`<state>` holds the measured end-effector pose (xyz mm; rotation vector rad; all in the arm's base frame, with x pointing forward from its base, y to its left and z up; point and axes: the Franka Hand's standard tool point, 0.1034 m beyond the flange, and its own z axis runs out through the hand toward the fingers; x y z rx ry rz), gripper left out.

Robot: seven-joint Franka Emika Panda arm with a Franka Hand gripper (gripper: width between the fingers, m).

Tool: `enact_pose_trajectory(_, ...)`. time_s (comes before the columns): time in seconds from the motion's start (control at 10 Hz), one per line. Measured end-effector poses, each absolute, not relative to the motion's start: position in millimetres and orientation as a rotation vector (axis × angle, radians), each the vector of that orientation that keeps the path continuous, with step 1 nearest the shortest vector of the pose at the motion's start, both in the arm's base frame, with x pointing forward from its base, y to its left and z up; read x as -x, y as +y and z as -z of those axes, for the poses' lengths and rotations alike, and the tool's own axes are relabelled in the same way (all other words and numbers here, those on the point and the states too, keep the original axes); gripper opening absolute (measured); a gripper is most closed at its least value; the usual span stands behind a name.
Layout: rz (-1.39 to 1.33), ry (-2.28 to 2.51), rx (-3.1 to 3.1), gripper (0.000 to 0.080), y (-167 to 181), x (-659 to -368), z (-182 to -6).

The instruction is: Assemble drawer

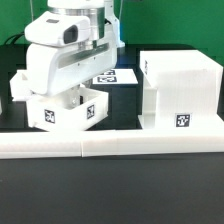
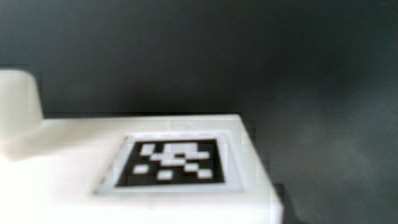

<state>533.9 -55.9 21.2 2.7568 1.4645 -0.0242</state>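
Robotics lab bench. A white robot arm (image 1: 65,55) is seen over a plain black tabletop (image 1: 110,190). Black-and-white square tags (image 2: 175,163) are carried on the white plastic parts: housing (image 1: 180,90), tray (image 1: 65,108). A tagged marker board (image 1: 112,77) is laid flat behind. A low white border bar (image 1: 110,145) is set along the front.

No legible text; housing (image 1: 180,85) bears coded tag (image 1: 181,123).

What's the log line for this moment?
gripper: low over tray, open/shut unclear | housing: standing apart, exterior view's right | tray: not in housing
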Motion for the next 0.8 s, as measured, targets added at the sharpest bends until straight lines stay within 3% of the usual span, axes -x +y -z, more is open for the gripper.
enact_pose_trajectory(0.8,0.09,2.035,-2.365,0.0042,-52.6,-533.5,-21.6)
